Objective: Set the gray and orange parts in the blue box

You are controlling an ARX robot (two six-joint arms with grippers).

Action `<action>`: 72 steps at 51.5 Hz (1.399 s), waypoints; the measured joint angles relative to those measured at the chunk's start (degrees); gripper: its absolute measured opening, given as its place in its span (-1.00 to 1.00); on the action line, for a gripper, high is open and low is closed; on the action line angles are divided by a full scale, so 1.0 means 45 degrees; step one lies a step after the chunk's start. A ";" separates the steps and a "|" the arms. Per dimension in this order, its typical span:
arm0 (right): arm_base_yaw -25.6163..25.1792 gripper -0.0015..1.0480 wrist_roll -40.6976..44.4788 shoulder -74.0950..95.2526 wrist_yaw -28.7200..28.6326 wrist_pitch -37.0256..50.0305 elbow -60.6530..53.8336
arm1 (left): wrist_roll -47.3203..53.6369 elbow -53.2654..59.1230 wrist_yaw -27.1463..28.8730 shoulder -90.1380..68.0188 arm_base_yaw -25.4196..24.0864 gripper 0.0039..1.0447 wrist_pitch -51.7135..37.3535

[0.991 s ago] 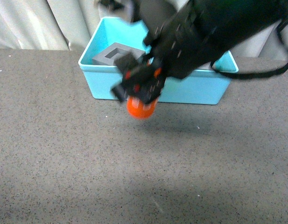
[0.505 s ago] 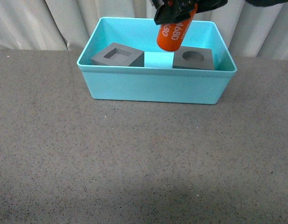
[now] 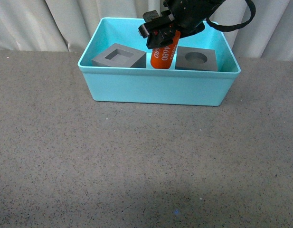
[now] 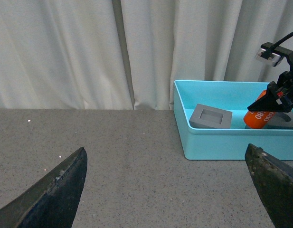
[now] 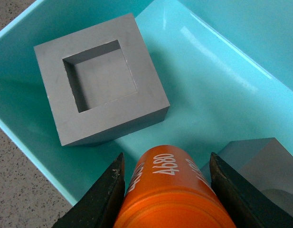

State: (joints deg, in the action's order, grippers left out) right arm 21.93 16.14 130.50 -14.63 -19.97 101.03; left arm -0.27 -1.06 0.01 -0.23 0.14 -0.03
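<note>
The turquoise blue box (image 3: 155, 90) stands at the back of the table. Inside it lie a gray cube with a square recess (image 3: 119, 56) on the left and a gray cube with a round recess (image 3: 197, 59) on the right. My right gripper (image 3: 161, 35) reaches down between them, shut on the orange cylinder (image 3: 164, 53) with white digits, which hangs tilted inside the box. In the right wrist view the cylinder (image 5: 171, 190) sits between both fingers (image 5: 104, 197), above the box floor (image 5: 203, 90) and next to the square-recess cube (image 5: 101, 78). My left gripper (image 4: 167, 190) is open over bare table, left of the box (image 4: 222, 140).
Pale curtains (image 3: 56, 23) hang right behind the box. The dark speckled tabletop (image 3: 137, 161) stretches from the box to the near edge. A black cable (image 3: 241, 21) loops off the right arm above the box's right end.
The right gripper carried the orange cylinder from in front of the box up over its rim, then lowered it down between the two gray cubes.
</note>
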 joint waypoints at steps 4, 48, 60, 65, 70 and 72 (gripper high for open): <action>0.0000 -0.15 -0.0049 0.0340 -0.0058 -0.0238 0.0442 | 0.0000 0.0000 0.0000 0.0000 0.0000 0.88 0.0000; -0.0068 0.85 -0.0986 0.1059 -0.0534 0.0578 0.0345 | 0.0000 0.0000 0.0000 0.0000 0.0000 0.88 0.0000; -0.0389 0.81 -0.2021 -0.0952 -0.0403 0.2773 -0.1758 | 0.0000 0.0000 0.0000 0.0000 0.0000 0.88 0.0000; -0.0568 0.81 -0.2268 -0.2055 -0.0010 0.3716 -0.2798 | 0.0000 0.0000 0.0000 0.0000 0.0000 0.88 0.0000; -0.0889 0.81 -0.2429 -0.3628 0.0661 0.5071 -0.4498 | 0.0000 0.0000 0.0000 0.0000 0.0000 0.88 0.0000; -0.0996 0.81 -0.2482 -0.4065 0.0903 0.5552 -0.5056 | 0.0000 0.0000 0.0000 0.0000 0.0000 0.88 0.0000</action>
State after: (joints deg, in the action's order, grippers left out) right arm 17.45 4.97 112.20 -10.57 5.02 78.28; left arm -0.27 -1.06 0.01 -0.23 0.14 -0.03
